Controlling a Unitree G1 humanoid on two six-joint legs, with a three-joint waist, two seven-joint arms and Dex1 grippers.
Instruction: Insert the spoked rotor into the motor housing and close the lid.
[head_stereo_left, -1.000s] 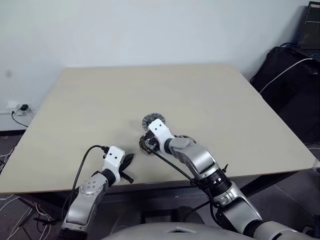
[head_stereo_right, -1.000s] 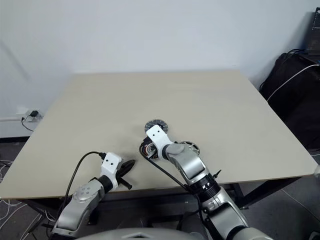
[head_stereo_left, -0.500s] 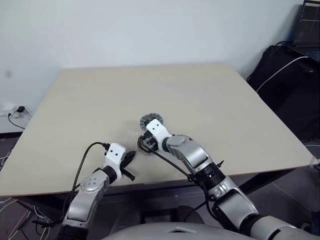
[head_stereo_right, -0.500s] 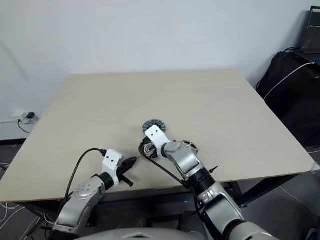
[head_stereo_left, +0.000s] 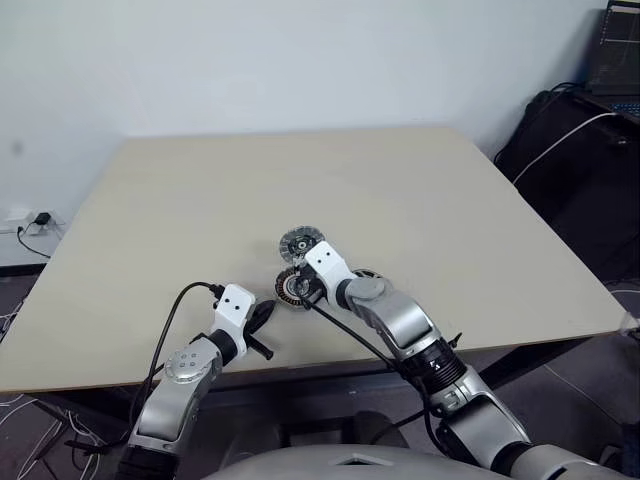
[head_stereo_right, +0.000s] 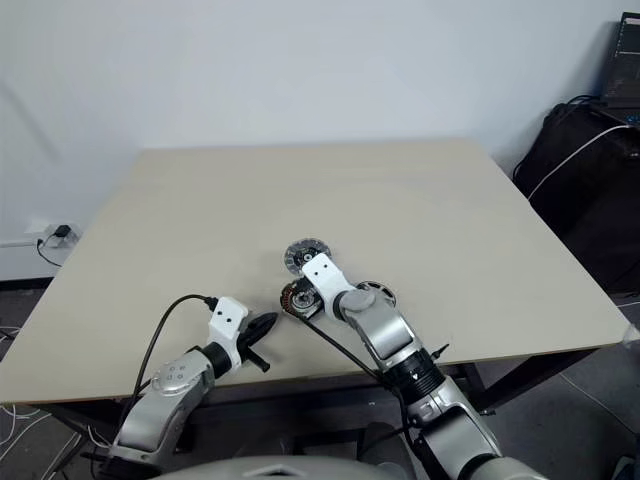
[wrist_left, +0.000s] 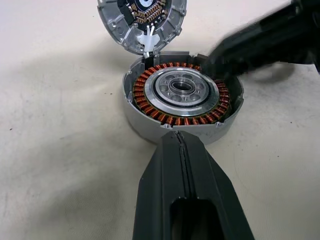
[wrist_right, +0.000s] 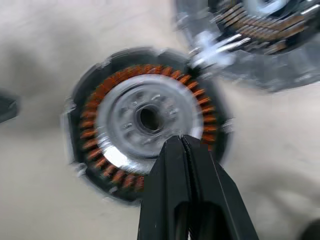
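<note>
Motor housing (wrist_left: 182, 97) lies on the counter (head_stereo_left: 400, 190) just ahead of the closed left fingers (wrist_left: 182, 165). Closed, empty right fingers (wrist_right: 187, 165) hover over its windings; lid (wrist_left: 142, 20) adjoins.

Motor housing (wrist_left: 182, 97) flat on table, copper windings up; ribbed lid (wrist_left: 142, 20) touching behind; rotor partly seen beside the right arm.

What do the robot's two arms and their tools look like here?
Both arms are silver-grey metal with rounded joints, each ending in a white wrist block with two dark dots. A black cable loops to each wrist. The left tool and right tool have black tapered fingers.
</note>
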